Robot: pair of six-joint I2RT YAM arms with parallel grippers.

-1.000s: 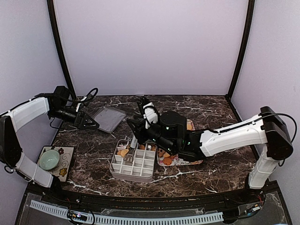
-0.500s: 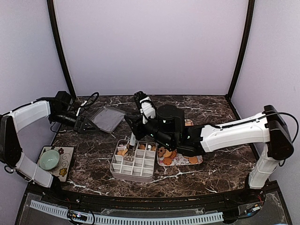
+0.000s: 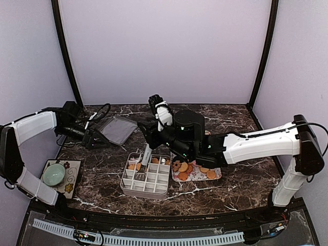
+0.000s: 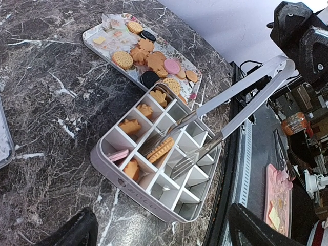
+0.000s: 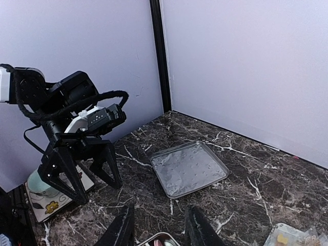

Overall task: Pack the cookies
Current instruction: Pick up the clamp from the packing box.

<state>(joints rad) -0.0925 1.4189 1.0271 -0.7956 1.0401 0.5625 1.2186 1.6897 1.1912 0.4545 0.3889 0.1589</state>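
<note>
Marbled counter (image 3: 230, 120) standing between lilac walls (image 3: 164, 51); grid box (image 4: 154, 197) holding cookies (image 4: 128, 125), tray (image 4: 91, 43) carrying more; left tool (image 5: 97, 188) gaping, right tool (image 5: 160, 215) pinching tongs (image 4: 241, 86).

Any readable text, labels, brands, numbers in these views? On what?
No legible text in any view.
Grey plastic compartment box: faint raised marks on its near wall, too blurred to read.
Flower-patterned tray: pictures only, no words.
Metal tongs: no marking visible.

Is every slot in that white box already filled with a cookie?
No: only some slots of the white box hold cookies; many stand empty.
</note>
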